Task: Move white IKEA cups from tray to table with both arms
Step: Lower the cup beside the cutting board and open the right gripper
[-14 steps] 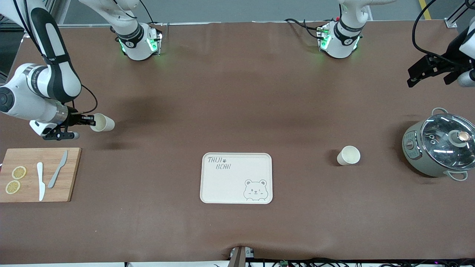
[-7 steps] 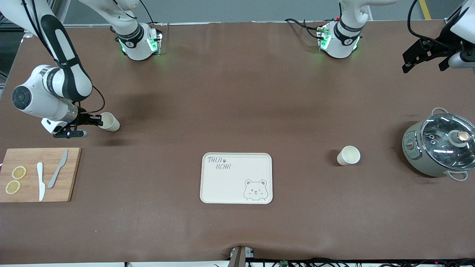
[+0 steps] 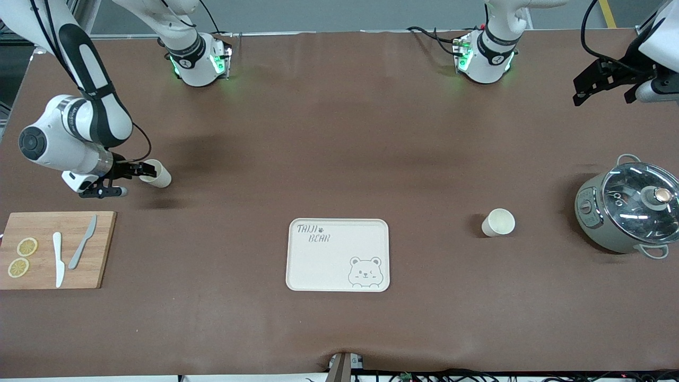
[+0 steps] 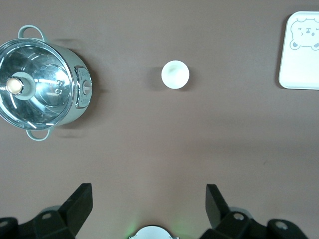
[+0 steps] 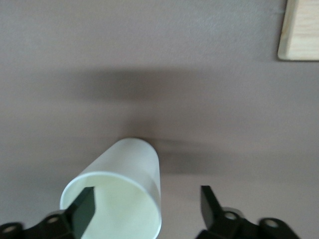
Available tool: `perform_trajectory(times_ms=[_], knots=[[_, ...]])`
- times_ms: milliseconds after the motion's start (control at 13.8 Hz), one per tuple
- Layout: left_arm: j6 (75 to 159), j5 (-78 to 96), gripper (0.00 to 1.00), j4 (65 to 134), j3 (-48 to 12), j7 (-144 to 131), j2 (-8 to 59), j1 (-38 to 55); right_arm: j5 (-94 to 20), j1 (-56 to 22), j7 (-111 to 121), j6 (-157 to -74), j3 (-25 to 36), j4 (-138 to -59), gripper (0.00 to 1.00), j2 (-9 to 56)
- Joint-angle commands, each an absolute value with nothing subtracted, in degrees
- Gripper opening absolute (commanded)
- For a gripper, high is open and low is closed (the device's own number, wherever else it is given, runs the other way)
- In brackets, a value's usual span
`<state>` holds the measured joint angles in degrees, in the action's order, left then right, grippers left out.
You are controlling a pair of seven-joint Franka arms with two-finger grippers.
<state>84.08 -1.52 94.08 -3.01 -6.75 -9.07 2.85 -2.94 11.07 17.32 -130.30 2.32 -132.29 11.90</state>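
Toward the right arm's end of the brown table (image 3: 339,159): one small cream-white handleless tapered cup (image 3: 156,174), resting on the surface, farther from the front camera than the wooden cutting board (image 3: 55,249). Right black two-finger gripper (image 3: 139,171) sits low at this cup, fingers spread wide, one finger (image 5: 82,209) inside the rim, the other outside the wall; no squeeze on it. Board carries two lemon slices (image 3: 22,257), a white knife (image 3: 58,259) and a grey knife (image 3: 82,242).

Toward the left arm's end: second identical cream-white cup (image 3: 498,222), upright, alone, between the cream rectangular bear-printed tray (image 3: 338,254) and the grey-green glass-lidded pot (image 3: 626,209).

Left black gripper (image 3: 604,85) hangs high over the table edge, fingers wide, holding nothing; its arm waits.
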Motion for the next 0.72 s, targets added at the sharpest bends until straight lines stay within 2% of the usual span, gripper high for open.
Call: perform_trajectory(times_ms=[0,217,506,651], knots=[[84.46,-1.58,1.0,94.31,-2.99,-5.54,-9.58,2.55,-2.02,12.3,17.58,-120.01,1.49,-125.71,1.0,10.72],[84.46,-1.58,1.0,94.22,-2.99,-5.45,-9.58,2.64,-2.02,12.13,16.97,-108.23,1.41,-115.09,1.0,10.81],[84.55,-1.58,1.0,94.04,-2.99,-5.45,-9.41,2.9,-2.55,10.99,17.31,-104.68,1.32,-104.71,1.0,11.42],[84.73,-1.58,1.0,94.13,-2.99,-5.45,-9.32,2.81,-2.81,9.24,16.88,-97.69,1.32,-94.71,1.0,13.7]])
